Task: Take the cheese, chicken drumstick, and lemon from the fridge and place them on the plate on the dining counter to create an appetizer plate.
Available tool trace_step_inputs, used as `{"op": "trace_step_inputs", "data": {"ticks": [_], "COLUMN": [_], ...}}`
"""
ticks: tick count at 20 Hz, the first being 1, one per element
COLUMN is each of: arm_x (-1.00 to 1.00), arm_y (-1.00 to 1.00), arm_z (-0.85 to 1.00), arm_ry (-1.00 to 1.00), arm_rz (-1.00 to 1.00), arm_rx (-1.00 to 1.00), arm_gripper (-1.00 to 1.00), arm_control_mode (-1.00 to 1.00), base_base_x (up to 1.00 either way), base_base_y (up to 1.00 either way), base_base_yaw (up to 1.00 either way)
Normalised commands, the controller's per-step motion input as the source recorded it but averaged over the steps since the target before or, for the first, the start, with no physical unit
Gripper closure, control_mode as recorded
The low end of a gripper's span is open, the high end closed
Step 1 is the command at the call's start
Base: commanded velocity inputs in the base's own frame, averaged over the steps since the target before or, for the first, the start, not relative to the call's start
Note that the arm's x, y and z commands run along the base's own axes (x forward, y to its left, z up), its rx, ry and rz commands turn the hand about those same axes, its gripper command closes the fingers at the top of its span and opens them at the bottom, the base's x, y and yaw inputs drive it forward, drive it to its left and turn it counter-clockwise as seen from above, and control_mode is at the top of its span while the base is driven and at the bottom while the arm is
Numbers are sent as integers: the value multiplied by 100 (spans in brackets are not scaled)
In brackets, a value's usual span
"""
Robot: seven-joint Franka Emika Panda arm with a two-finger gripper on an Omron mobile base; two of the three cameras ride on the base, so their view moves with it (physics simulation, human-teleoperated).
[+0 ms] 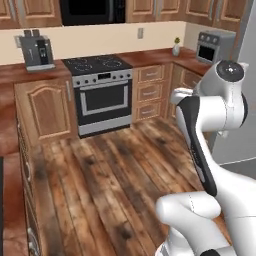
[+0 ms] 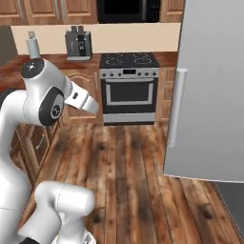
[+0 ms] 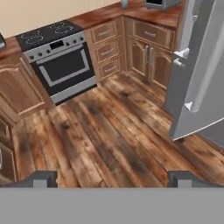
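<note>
The fridge [image 2: 209,90] runs off the top and right edges of the right base view, its door [image 3: 199,74] hiding the shelves behind it. The microwave [image 1: 92,11] is cropped at the top, and the toaster oven [image 1: 214,46] sits hidden behind the fridge.

A: What colours did the tall flat-fronted fridge [image 2: 209,90] and the plank floor [image 1: 110,175] have?
B: The fridge was light grey; the floor was streaky reddish-brown wood with dark patches.
A: And the oven range [image 1: 100,92]?
B: It was silver with a black door and top.
</note>
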Motion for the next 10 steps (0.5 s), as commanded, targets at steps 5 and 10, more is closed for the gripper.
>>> {"op": "trace_step_inputs", "data": {"ticks": [5, 10], "arm_x": [0, 0], "arm_y": [0, 0], "arm_z": [0, 0], "arm_ry": [0, 0], "arm_rz": [0, 0], "arm_rx": [0, 0], "arm_gripper": [-100, -100], "arm_control_mode": [100, 100], "base_base_x": [100, 100], "base_base_y": [0, 0], "base_base_yaw": [-36, -40]}}
